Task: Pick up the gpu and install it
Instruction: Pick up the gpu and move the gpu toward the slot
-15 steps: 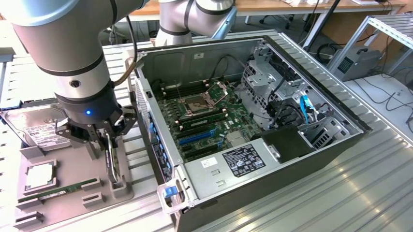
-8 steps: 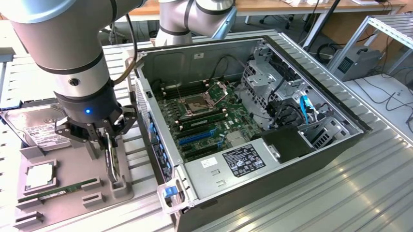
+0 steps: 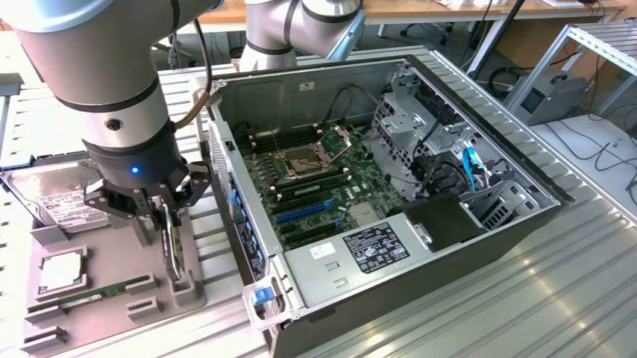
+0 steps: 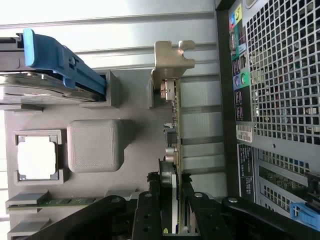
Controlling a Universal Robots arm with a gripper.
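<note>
arm [image 3: 100,82] up close at the exterior view's left, gripper [image 3: 166,227] pointing down over a grey holder tray [image 3: 110,257]. left to right on the tray: hard drive [image 3: 55,198] at the far end, cpu [image 3: 62,272] in its square pocket, green memory stick [image 3: 89,293] standing on its long edge, then the gpu [image 3: 176,257] held on edge just above its slot at the tray's right side. in the wrist view the fingers [image 4: 165,185] press against both faces of the gpu [image 4: 176,120], pinching it; pale bracket [image 4: 172,60] at the end away from the gripper. card lifted just clear of the holder. right of the tray, just beside it, the open computer case [image 3: 298,97] lies on its side, motherboard [image 3: 318,186] exposed.
</note>
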